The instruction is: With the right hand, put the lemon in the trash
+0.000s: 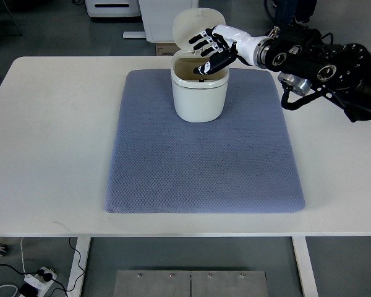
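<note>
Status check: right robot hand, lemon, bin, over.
Right robot hand over open white trash bin, fingers spread, holding nothing. No lemon in view. Bin lid up, sits on blue-grey mat. Left hand out of view.

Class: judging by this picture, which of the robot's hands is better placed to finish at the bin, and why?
Right. The right hand is over the open bin, fingers spread, its arm reaching in from the picture's right. No left arm shows. No lemon is visible on the mat or in the hand, so withdrawing is probably what remains.

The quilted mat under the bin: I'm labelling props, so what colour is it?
The quilted mat is a muted blue-grey with a fine diamond texture, seen in the top view.
</note>
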Robot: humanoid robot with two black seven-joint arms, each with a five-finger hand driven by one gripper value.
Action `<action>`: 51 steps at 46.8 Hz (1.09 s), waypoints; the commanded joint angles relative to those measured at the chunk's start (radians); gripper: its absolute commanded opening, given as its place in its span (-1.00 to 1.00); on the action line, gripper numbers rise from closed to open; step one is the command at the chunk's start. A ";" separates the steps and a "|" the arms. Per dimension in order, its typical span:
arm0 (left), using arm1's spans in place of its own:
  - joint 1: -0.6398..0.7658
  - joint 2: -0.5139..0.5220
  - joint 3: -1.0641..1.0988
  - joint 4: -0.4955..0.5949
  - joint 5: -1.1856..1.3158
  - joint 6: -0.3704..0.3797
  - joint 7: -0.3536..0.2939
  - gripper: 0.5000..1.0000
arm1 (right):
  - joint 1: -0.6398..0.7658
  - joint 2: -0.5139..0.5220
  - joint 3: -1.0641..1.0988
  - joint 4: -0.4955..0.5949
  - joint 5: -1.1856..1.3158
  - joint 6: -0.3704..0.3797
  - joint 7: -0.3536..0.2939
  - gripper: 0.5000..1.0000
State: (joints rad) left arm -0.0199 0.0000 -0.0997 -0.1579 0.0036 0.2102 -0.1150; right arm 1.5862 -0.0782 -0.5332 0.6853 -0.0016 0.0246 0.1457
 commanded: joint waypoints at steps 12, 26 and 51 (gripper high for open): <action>0.000 0.000 0.000 0.000 0.001 0.000 0.000 1.00 | 0.005 -0.002 -0.007 -0.001 -0.005 0.002 -0.005 -0.93; 0.000 0.000 0.000 0.000 -0.001 0.000 0.000 1.00 | 0.017 -0.014 -0.007 0.000 -0.005 0.011 -0.006 -1.00; 0.000 0.000 0.000 0.000 -0.001 0.000 0.000 1.00 | 0.003 -0.173 0.007 0.003 -0.003 0.017 -0.003 -0.43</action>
State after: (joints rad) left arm -0.0199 0.0000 -0.0997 -0.1579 0.0042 0.2102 -0.1151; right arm 1.5919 -0.2358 -0.5278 0.6880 -0.0045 0.0416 0.1417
